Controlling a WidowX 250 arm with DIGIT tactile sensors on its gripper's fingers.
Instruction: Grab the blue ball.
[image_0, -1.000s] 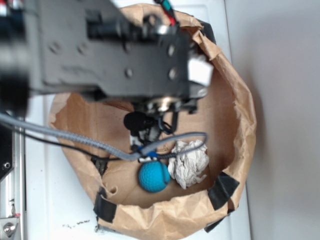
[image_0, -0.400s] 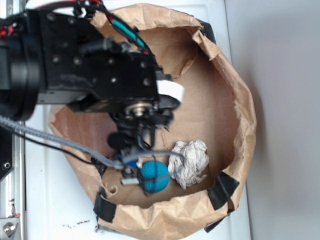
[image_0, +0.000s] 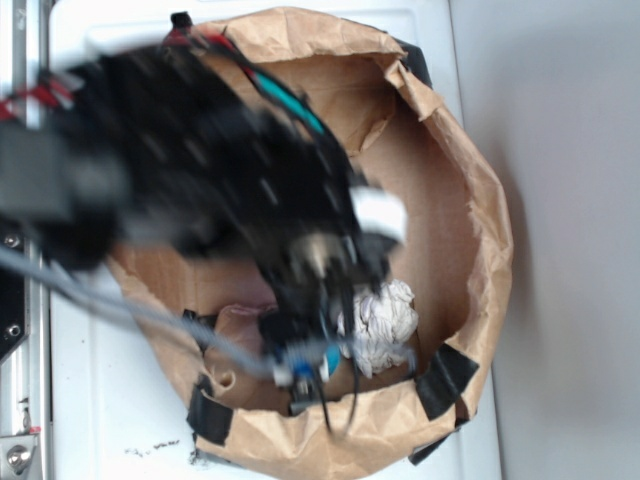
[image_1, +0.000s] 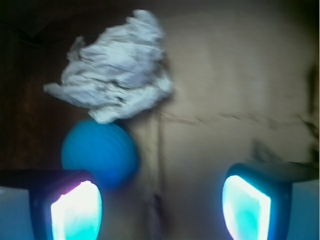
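Brown paper bag (image_0: 470, 200) on a white surface holds the blue ball (image_1: 99, 151), touching the crumpled paper wad (image_1: 116, 75) at its 12 o'clock, while the gripper (image_1: 161, 202) hovers wide open, empty, ball beside its left finger.

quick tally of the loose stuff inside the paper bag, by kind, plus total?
Blue ball: 1
Crumpled paper wad: 1
Total: 2, both on the floor of the brown paper bag. The ball lies right up against the wad, and the open hand hangs above them, the ball by one finger rather than centred in the gap.
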